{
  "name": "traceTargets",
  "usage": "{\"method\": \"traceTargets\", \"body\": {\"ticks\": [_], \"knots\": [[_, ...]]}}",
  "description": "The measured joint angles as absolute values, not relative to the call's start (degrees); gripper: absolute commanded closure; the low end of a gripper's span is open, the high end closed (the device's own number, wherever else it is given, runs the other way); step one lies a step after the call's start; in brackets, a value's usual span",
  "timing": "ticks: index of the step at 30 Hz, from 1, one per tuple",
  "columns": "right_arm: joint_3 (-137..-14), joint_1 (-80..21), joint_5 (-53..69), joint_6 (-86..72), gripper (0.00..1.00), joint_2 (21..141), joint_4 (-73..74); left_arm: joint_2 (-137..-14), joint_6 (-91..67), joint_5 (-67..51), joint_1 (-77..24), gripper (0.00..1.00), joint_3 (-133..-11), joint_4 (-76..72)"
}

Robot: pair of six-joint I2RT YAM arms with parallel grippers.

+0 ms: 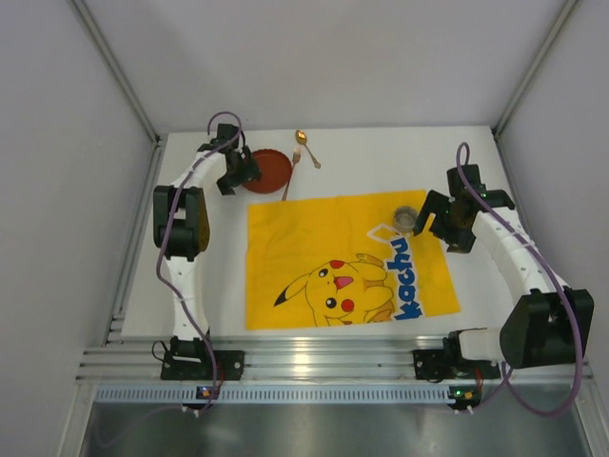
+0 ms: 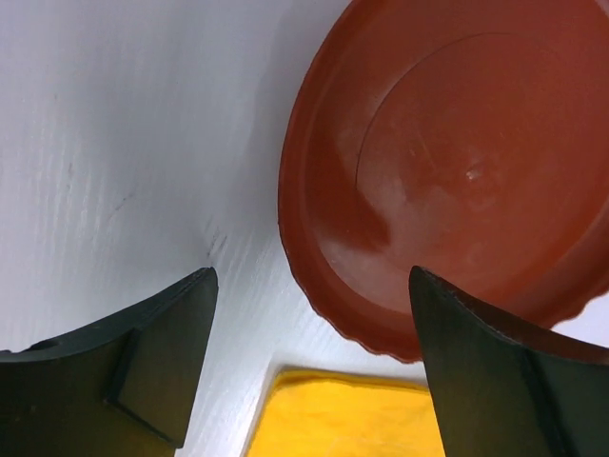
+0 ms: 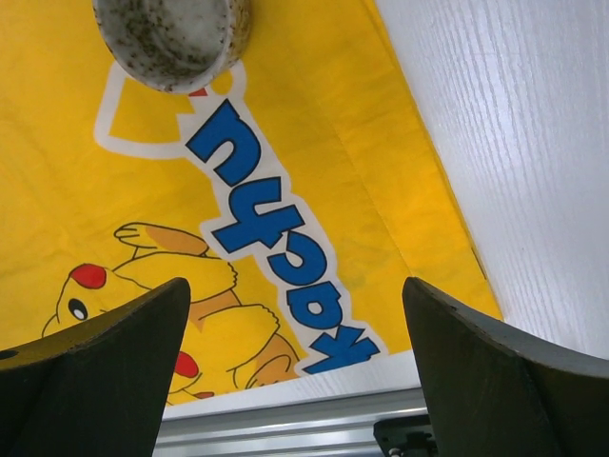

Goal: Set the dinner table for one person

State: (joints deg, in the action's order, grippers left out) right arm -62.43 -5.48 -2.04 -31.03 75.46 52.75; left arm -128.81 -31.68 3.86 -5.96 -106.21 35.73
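Note:
A yellow cartoon-printed mat point(image 1: 343, 262) lies on the white dinner table point(image 1: 400, 152). A red-brown plate point(image 1: 269, 170) lies on the table off the mat's far left corner; it fills the upper right of the left wrist view point(image 2: 457, 171). My left gripper point(image 1: 231, 177) is open just left of the plate, with its right finger over the rim. A speckled grey cup point(image 1: 406, 219) stands on the mat's far right part, also in the right wrist view point(image 3: 171, 38). My right gripper point(image 1: 433, 224) is open and empty, just right of the cup. A gold spoon point(image 1: 306, 148) and a fork point(image 1: 290, 176) lie beside the plate.
White walls enclose the table on three sides. An aluminium rail point(image 1: 324, 362) runs along the near edge, with both arm bases bolted to it. The mat's right edge point(image 3: 428, 171) meets bare white tabletop.

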Motion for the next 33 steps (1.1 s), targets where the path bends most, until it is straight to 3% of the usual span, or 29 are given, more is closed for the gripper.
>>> {"method": "traceTargets", "body": {"ticks": [4, 7, 8, 11, 23, 33], "knots": [[-62.35, -5.48, -2.09, -31.03, 0.07, 75.44, 52.93, -130.76, -32.05, 3.11, -5.3, 0.35, -107.04, 34.33], [-62.37, -5.48, -2.13, -31.05, 0.08, 75.44, 52.99, -131.79, -32.47, 2.5, -4.99, 0.65, -107.92, 32.73], [-62.37, -5.48, -2.24, -31.05, 0.08, 75.44, 53.01, -132.35, -32.38, 2.35, -4.95, 0.8, -108.16, 32.36], [-62.37, -5.48, -2.39, -31.03, 0.08, 75.44, 53.1, -133.08, -33.12, 2.15, -4.91, 0.97, -108.68, 31.14], [-62.37, -5.45, -2.87, -31.03, 0.09, 75.35, 53.43, -131.92, -32.82, 1.06, -4.38, 1.0, -107.28, 29.85], [-62.35, -5.45, -2.94, -31.03, 0.08, 73.06, 53.41, -113.47, -29.39, -4.47, -4.36, 1.0, -96.18, 27.99]]}}
